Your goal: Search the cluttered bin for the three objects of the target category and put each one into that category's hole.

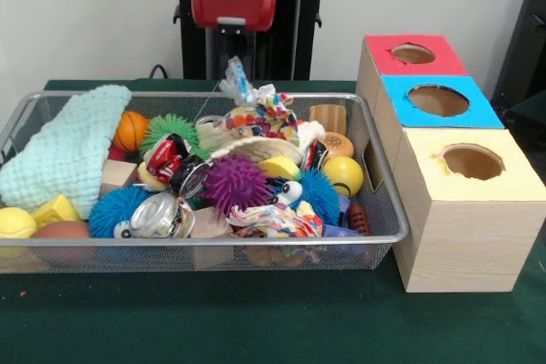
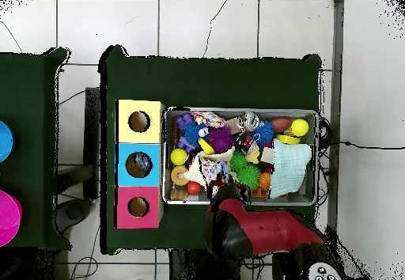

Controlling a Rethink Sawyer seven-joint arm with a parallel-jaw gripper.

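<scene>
The green counter (image 1: 256,321) carries the bin (image 1: 213,243) and, just beside its end, a row of three wooden boxes (image 1: 465,236) with red, blue and yellow tops. The arm (image 2: 265,231) reaches in over the bin's rim in the overhead view; in the front view its red head (image 1: 233,6) hangs above the bin's far side. The fingers are hidden in both views, so whether they are spread or pressed together cannot be told.

The bin is heaped with toys. A pale green cloth (image 1: 68,149) drapes over one end. Near the middle lies a purple spiky ball (image 1: 235,183), with blue spiky balls (image 1: 115,209) to either side and a green one (image 1: 171,130) behind. A yellow ball (image 1: 344,174) sits near the box end, an orange basketball (image 1: 130,130) by the cloth, and another yellow ball (image 1: 15,222) at the cloth-end front corner. A crumpled plastic bag (image 1: 239,81) sticks up at the far side.

The hole (image 1: 438,101) is in the blue-topped middle box, between the red-topped (image 1: 413,54) and yellow-topped holes (image 1: 472,161). Overhead, something lies inside the blue one.
</scene>
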